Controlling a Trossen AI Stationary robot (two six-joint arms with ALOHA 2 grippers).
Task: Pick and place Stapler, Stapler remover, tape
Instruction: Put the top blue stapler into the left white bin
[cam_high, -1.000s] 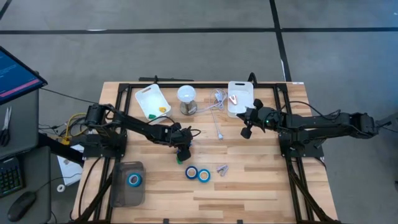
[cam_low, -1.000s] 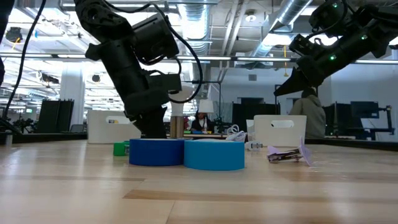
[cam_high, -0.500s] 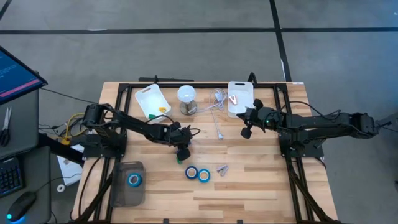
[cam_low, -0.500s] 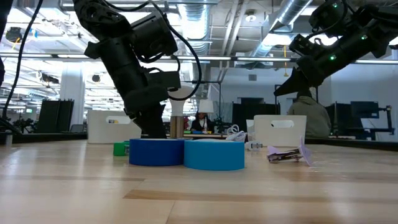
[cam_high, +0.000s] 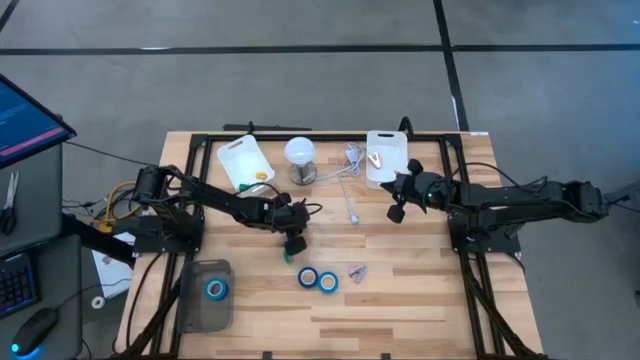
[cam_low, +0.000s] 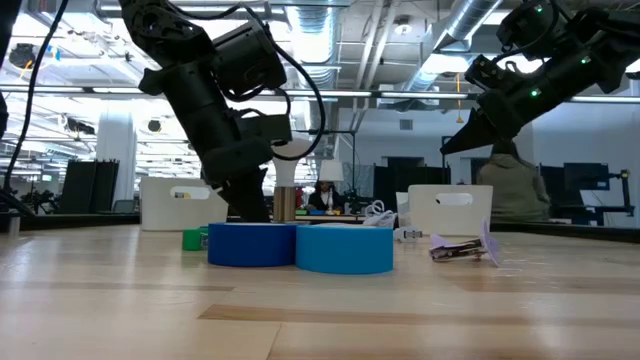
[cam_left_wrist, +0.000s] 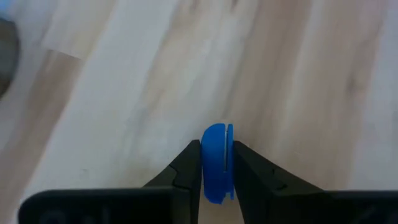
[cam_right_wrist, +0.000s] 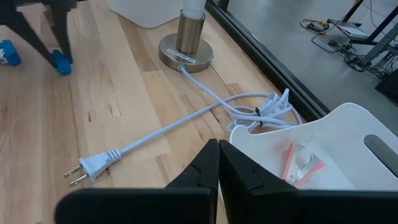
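Note:
My left gripper (cam_left_wrist: 216, 149) stands at the table's middle (cam_high: 293, 243), shut on a small blue stapler (cam_left_wrist: 216, 163). A small green thing (cam_high: 288, 257) lies just beside it. Two blue tape rolls (cam_high: 308, 277) (cam_high: 328, 282) lie flat side by side nearer the front edge; a third tape roll (cam_high: 215, 290) lies in a clear box. The grey-purple stapler remover (cam_high: 357, 271) lies right of the rolls. My right gripper (cam_high: 395, 213) hangs shut above the table at the right (cam_right_wrist: 218, 146), holding nothing. My left gripper pinches the stapler's two flat sides (cam_left_wrist: 205, 158) between its two fingers. The fingers slant down from the table's left side. In the right wrist view the stapler (cam_right_wrist: 60, 62) seems to be just above the tabletop, between the fingertips.
A clear box (cam_high: 205, 297) stands at the front left. At the back are a white tray (cam_high: 245, 163), a small lamp (cam_high: 300, 158) with its white cord and plug (cam_high: 350, 205), and a white tray (cam_high: 385, 158) holding a red-handled tool. Black frame rails run along both sides.
My left gripper's fingers have drawn together on the blue stapler, while the arm has risen a little. The stapler has been lifted slightly from its place.

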